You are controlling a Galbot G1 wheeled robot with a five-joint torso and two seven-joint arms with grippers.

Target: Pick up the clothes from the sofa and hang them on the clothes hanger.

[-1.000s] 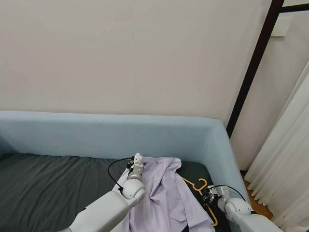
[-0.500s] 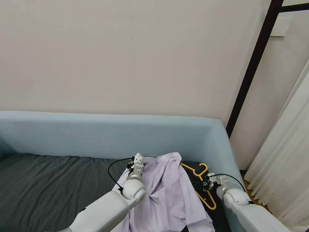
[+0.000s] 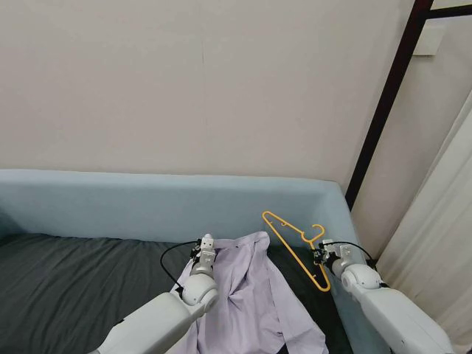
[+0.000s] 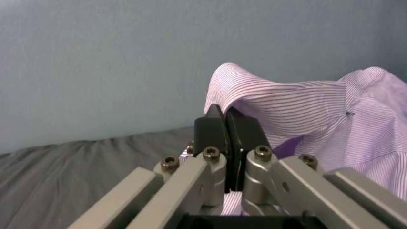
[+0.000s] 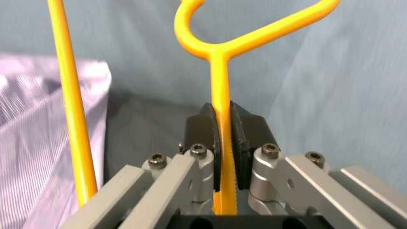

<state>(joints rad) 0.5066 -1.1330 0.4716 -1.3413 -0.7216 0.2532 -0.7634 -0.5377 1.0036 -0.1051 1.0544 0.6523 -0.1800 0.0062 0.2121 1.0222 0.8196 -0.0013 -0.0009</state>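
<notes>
Fingers (image 5: 202,128) of your right gripper (image 5: 224,119) are clamped on one shoulder of the orange hanger (image 5: 219,78), near the base of its hook. Those of your left gripper (image 4: 224,114) are pressed together on a raised fold of the shirt (image 4: 305,109).

Behind everything stands the plain pale wall (image 3: 184,88), smooth and flat. Below it runs the sofa (image 3: 184,203) — a light blue padded back and right arm with rounded edges, set around a dark grey seat cushion (image 3: 74,287) with a matte surface. You have open seat on your left side. On your right the sofa arm stands close beside the right gripper (image 3: 322,254), and past it are a dark upright pole (image 3: 387,103) and a white pleated curtain (image 3: 442,243).

The shirt (image 3: 251,295) is lilac with fine stripes, soft and crumpled. It lies on the seat between your 2 arms, its top edge lifted at the left gripper (image 3: 207,243) near the sofa back. The hanger (image 3: 296,249) is off the seat, held tilted in front of the sofa's right corner, just beside the shirt's right edge — a slim, smooth triangle of round rod with a curled hook.
</notes>
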